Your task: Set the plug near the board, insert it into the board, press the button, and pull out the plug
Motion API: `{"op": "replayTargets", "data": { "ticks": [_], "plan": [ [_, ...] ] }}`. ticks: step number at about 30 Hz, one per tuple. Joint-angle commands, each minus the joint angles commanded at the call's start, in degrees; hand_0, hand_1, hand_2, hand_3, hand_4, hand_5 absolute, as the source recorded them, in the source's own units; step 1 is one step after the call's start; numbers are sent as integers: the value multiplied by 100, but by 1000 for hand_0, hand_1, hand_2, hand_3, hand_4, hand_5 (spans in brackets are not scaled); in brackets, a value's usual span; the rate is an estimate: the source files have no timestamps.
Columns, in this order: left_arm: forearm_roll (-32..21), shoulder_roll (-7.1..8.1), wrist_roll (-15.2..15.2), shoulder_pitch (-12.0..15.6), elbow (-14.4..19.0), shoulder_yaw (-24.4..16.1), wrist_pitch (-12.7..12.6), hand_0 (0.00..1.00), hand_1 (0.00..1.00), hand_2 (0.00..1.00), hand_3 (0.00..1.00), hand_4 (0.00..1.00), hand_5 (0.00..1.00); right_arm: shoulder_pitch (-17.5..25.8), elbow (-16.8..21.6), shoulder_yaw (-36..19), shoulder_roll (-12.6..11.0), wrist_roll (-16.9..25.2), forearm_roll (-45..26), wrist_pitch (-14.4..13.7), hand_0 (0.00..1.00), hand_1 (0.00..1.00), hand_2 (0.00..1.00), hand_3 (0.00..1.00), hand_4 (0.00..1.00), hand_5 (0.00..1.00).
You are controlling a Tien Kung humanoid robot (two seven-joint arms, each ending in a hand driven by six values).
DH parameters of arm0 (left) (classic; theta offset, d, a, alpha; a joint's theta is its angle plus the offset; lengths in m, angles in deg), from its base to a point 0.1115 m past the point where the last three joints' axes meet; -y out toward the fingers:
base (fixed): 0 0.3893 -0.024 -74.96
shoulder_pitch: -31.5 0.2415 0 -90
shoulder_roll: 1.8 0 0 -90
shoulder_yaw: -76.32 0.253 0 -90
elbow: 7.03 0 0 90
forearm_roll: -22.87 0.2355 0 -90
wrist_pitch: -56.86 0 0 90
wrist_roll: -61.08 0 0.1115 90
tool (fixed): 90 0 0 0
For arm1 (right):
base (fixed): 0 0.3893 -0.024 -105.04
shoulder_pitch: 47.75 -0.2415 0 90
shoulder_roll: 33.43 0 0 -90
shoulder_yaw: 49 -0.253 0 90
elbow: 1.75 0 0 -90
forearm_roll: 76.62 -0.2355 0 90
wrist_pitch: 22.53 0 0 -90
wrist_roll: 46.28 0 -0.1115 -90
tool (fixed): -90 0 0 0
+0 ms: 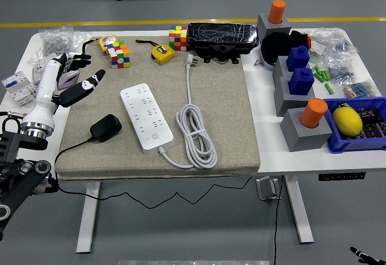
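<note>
One hand (66,79) was in play, my left, and its fingers (90,79) were spread and held nothing, raised over the mat's (217,114) left edge. The plug (107,127) lay below and to the right of those fingertips, well apart from them, just beside the board (146,116), its cord trailing off the mat toward me. I judged that placement deliberate: close to the sockets, so insertion would need only a short carry.

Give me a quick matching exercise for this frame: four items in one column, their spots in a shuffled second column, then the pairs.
1. plug
2. power strip
3. left hand
4. lemon

A. in the blue bin at right
B. raised over the mat's left edge, fingers spread, holding nothing
C. lying on the mat, left of the power strip
D. mid-mat, white cable coiled to its right

Pairs: 1-C, 2-D, 3-B, 4-A
</note>
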Motion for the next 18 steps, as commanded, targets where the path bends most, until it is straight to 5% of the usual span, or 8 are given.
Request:
{"op": "replayTargets", "data": {
  "ticks": [18],
  "plan": [
    [68, 82, 120, 137, 319, -90, 128, 669, 642, 613, 611, 861, 378, -90, -4, 37, 8, -43, 12, 46, 655, 648, 634, 564, 985, 551]
  ]
}}
